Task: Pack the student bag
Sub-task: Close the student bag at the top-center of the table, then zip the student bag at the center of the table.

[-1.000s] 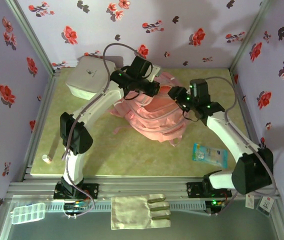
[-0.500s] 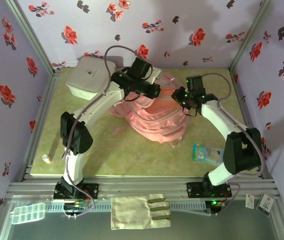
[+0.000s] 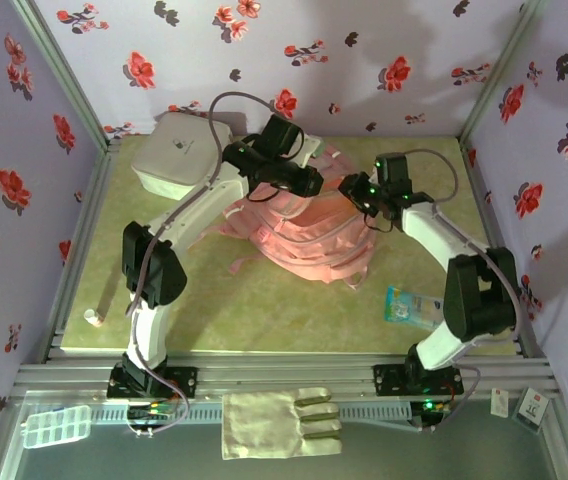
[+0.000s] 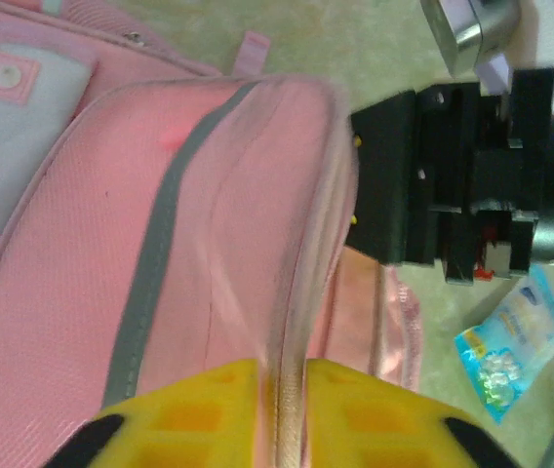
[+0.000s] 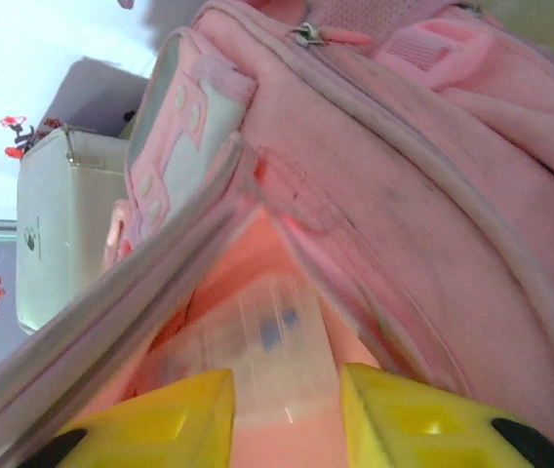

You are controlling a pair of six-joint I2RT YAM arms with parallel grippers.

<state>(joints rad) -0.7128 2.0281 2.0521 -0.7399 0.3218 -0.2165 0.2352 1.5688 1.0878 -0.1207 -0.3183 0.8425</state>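
— What's around the bag (image 3: 309, 245)?

— A white box (image 3: 179, 150) stands at the far left corner of the tabletop (image 3: 214, 300), near the bag's far end. The left arm (image 3: 192, 208) crosses over the box's near corner. A blue packet (image 3: 419, 307) lies flat to the near right, apart from the bag. A small white stub (image 3: 92, 318) sits alone by the left edge. On the front rail, off the tabletop, lie a folded cloth (image 3: 279, 422) and a clear tray (image 3: 54, 427).

— Anything in the way?

— The two arms crowd each other at the bag's far end. Seen from the left wrist, a black housing (image 4: 443, 195) on the right arm (image 3: 434, 235) sits just beside the bag's rim.

— The left gripper (image 4: 282, 395)?

— Its jaws are almost closed on the bag's pale rim. The rim runs up between the yellow fingers (image 4: 189, 414) and fills the gap.

— And the right gripper (image 5: 287, 390)?

— Its jaws are part open, at the bag's open mouth. A blurred clear case (image 5: 267, 341) with blue marks lies inside the bag, beyond the fingers.

— How does the bag lie?

— It lies mid-tabletop, toward the far side. Its long axis runs far to near, slanting right at the near end. The mouth is at the far end, raised where both grippers meet. Pocket seams curve across the near end, and straps trail off to the left.
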